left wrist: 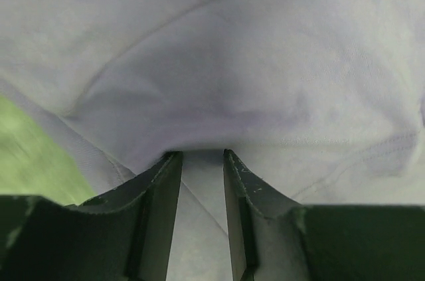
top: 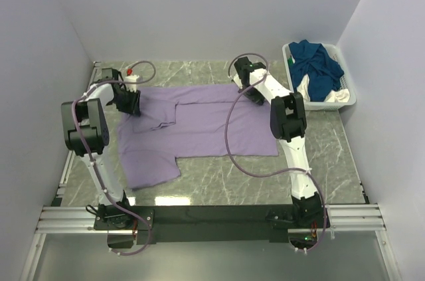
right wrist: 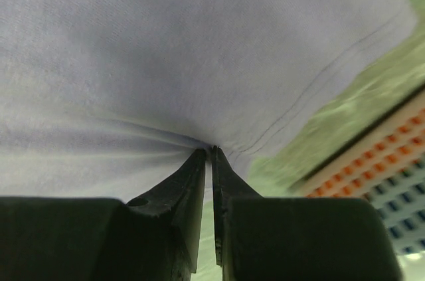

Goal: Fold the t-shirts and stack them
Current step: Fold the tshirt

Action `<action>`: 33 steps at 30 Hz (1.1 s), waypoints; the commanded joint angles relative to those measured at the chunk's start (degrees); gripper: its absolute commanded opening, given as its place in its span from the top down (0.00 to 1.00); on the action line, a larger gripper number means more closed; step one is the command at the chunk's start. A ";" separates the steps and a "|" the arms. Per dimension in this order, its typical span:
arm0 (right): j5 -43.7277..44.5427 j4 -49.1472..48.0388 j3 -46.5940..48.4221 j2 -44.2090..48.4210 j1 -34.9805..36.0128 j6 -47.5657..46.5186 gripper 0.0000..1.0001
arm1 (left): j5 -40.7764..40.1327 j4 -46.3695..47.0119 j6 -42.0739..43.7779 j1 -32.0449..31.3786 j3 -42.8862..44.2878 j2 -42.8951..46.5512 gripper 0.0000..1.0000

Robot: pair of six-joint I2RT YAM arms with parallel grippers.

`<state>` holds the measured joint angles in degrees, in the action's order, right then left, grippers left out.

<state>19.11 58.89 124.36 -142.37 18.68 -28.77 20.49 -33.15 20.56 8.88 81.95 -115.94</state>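
A pale lilac t-shirt (top: 199,128) lies spread on the table, with one sleeve sticking out towards the near left. My left gripper (top: 131,103) is at the shirt's far left edge. In the left wrist view its fingers (left wrist: 166,188) stand a little apart, and the lilac cloth (left wrist: 219,62) lies over and between the tips without being pinched. My right gripper (top: 247,87) is at the shirt's far edge. In the right wrist view it (right wrist: 211,155) is shut on a pinch of the lilac cloth (right wrist: 166,48). Dark teal-blue shirts (top: 317,67) and a white one (top: 307,86) lie in the basket.
The white slatted basket (top: 347,99) stands at the back right against the wall. The grey marbled table (top: 265,181) shows bare in front of and to the right of the shirt. A small white post with a red tip (top: 131,72) is part of my left wrist.
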 commanded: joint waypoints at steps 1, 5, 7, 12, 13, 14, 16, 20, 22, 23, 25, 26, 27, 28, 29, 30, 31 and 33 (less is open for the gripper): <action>5.75 -6.49 4.14 -2.21 -0.22 -3.47 0.84 | -1.33 1.33 -4.03 -0.27 6.10 -6.13 0.62; 9.53 -13.88 4.23 -2.57 -0.22 -5.94 0.82 | -0.89 1.51 -6.75 -0.18 13.83 -12.19 0.62; 11.38 -17.30 3.70 -1.61 -0.31 -6.90 0.79 | 1.99 -0.33 -6.24 -0.10 19.19 -12.82 0.56; 5.27 -15.58 0.73 8.22 -0.04 -5.25 0.55 | 9.46 -3.42 -0.09 -0.01 18.44 -3.09 0.41; 3.58 -13.91 -0.68 10.33 -0.04 -4.80 0.50 | 10.26 -3.50 0.97 0.34 17.20 -0.71 0.40; 1.82 -13.11 -2.43 14.96 0.13 -4.45 0.43 | 11.23 -3.94 2.89 0.69 15.88 3.83 0.39; -3.72 -10.57 -8.58 19.47 0.13 -4.01 0.41 | 13.51 -5.34 6.40 1.83 11.58 8.08 0.37; -14.08 -4.15 -21.21 30.29 0.22 -3.83 0.45 | 14.84 -10.53 14.41 4.47 2.63 17.75 0.38; -18.91 -2.39 -26.68 33.63 0.22 -5.06 0.48 | 15.54 -15.00 18.18 6.49 -0.11 20.13 0.38; -21.29 -2.03 -31.67 36.69 0.22 -5.59 0.52 | 15.89 -16.76 22.03 7.19 -2.39 21.88 0.38; -23.24 -2.03 -36.44 40.30 0.48 -6.29 0.57 | 15.98 -21.42 27.22 8.94 -4.51 23.64 0.39; -23.94 -2.12 -40.38 41.19 0.66 -6.47 0.59 | 15.98 -22.22 28.21 9.57 -6.52 24.18 0.40; -23.77 -2.64 -42.33 42.07 0.83 -6.56 0.60 | 15.98 -22.83 29.27 10.09 -7.50 24.79 0.41; -23.60 -4.30 -44.44 43.74 1.01 -6.64 0.63 | 15.90 -24.32 31.37 10.88 -8.64 26.02 0.42; -22.90 -5.36 -48.29 44.53 1.18 -6.91 0.65 | 15.37 -24.51 32.08 11.15 -10.91 26.64 0.43; -22.37 -7.54 -50.24 45.06 1.36 -7.00 0.66 | 14.85 -24.42 32.79 11.33 -12.33 27.43 0.43; -21.76 -8.70 -52.18 45.85 1.71 -7.08 0.67 | 14.23 -23.90 34.45 11.24 -13.82 29.17 0.43; -20.70 -11.59 -56.67 46.47 1.80 -7.35 0.67 | 12.66 -22.41 35.69 11.33 -18.57 30.94 0.44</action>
<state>-1.48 51.96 71.31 -99.13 19.88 -35.11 33.87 -53.58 49.58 20.18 67.09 -90.08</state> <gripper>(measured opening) 0.330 0.566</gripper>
